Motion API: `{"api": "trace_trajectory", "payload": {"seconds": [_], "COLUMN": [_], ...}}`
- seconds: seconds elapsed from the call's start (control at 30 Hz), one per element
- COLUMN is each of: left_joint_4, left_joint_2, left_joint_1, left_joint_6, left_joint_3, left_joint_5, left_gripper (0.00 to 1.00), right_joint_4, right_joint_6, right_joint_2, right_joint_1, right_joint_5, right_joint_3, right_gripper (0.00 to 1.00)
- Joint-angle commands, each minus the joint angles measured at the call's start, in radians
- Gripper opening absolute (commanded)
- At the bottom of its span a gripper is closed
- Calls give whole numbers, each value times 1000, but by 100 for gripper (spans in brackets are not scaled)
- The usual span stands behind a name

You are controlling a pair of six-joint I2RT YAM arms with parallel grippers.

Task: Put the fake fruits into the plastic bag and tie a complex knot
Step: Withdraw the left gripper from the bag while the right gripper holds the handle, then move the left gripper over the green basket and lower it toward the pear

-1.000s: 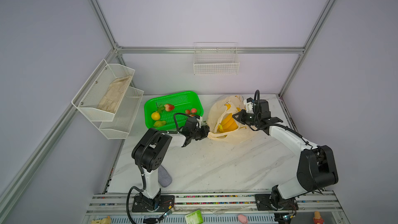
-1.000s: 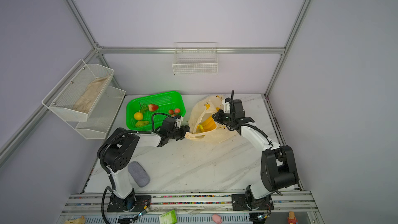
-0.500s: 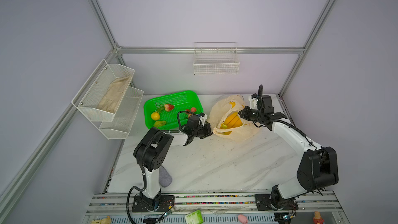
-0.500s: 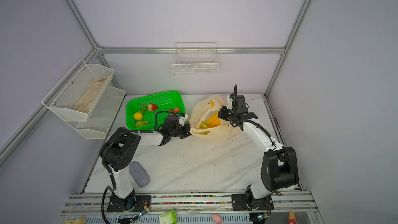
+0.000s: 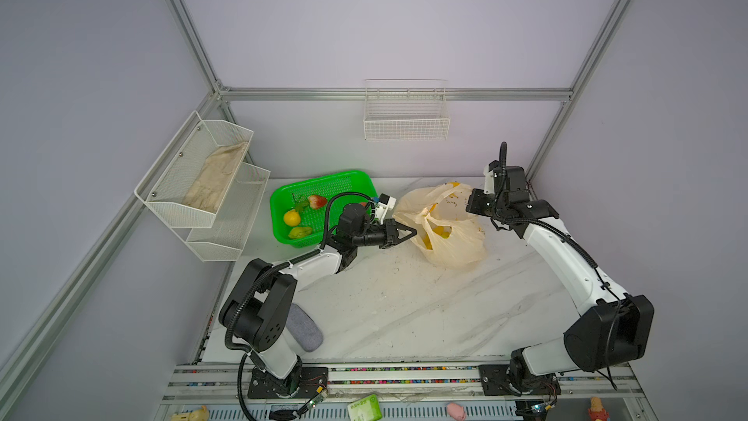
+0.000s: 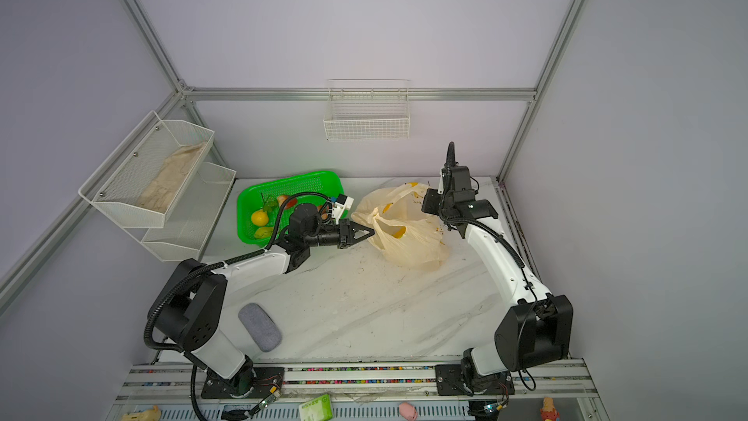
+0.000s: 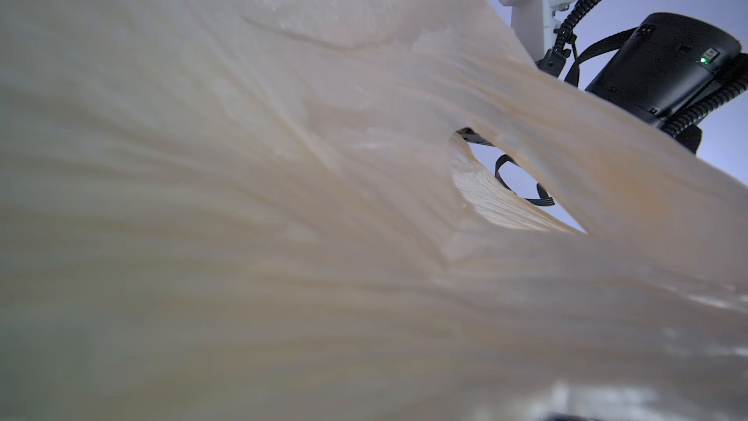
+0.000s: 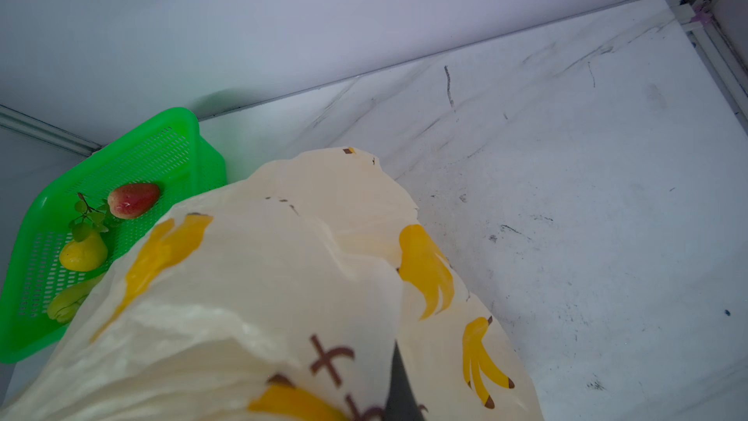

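Note:
The plastic bag (image 5: 453, 245) hangs stretched between my two grippers at the back of the table, in both top views (image 6: 409, 245). My left gripper (image 5: 409, 232) is shut on its left handle edge, and my right gripper (image 5: 471, 204) is shut on its right upper edge. A yellow fruit (image 5: 439, 232) shows through the bag's opening. Other fake fruits lie in the green basket (image 5: 352, 184): a strawberry (image 8: 133, 200), a yellow pear shape (image 8: 83, 255) and a green-yellow one (image 8: 66, 303). Bag plastic (image 7: 283, 196) fills the left wrist view and hides the jaws. One dark finger (image 8: 398, 390) pokes past the bag (image 8: 263, 277).
A white wire shelf (image 5: 202, 180) with a cloth hangs on the left wall and a wire basket (image 5: 406, 115) on the back wall. A grey pad (image 5: 303, 328) lies by the left arm's base. The back wall and corner post stand close behind the right gripper.
My left gripper has shut on the bag's left edge. Both grippers have shifted right and back with the bag, which is now pulled taut and raised between them.

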Motion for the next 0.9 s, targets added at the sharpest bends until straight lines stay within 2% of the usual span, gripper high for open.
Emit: {"api": "trace_trajectory", "payload": {"seconds": [0.0, 0.1, 0.23, 0.4, 0.53, 0.67, 0.77, 0.87], "left_joint_4": [-178, -327, -429, -550, -649, -710, -812, -928], "left_joint_2": [-66, -91, -153, -292, -332, -257, -114, 23], "left_joint_1": [30, 43, 86, 201, 287, 350, 399, 419], "left_joint_6": [127, 263, 344, 406, 462, 528, 601, 651], "left_joint_3": [2, -4, -27, -30, 27, 141, 286, 429], "left_joint_5": [-39, -136, -209, -372, -603, -752, -840, -1016], "left_gripper": [2, 13, 42, 55, 63, 71, 72, 76], "right_joint_4": [11, 57, 116, 153, 185, 207, 226, 231], "right_joint_6": [-13, -4, 26, 34, 36, 35, 31, 24], "right_joint_2": [18, 29, 34, 28, 22, 19, 20, 22], "right_joint_1": [-5, -4, -4, -5, -4, -6, -5, -5], "right_joint_5": [-77, -160, -258, -290, -311, -318, -338, -346], "right_joint_3": [3, -20, -53, -77, -105, -121, -131, -132], "right_gripper": [0, 0, 0, 0, 0, 0, 0, 0]}}
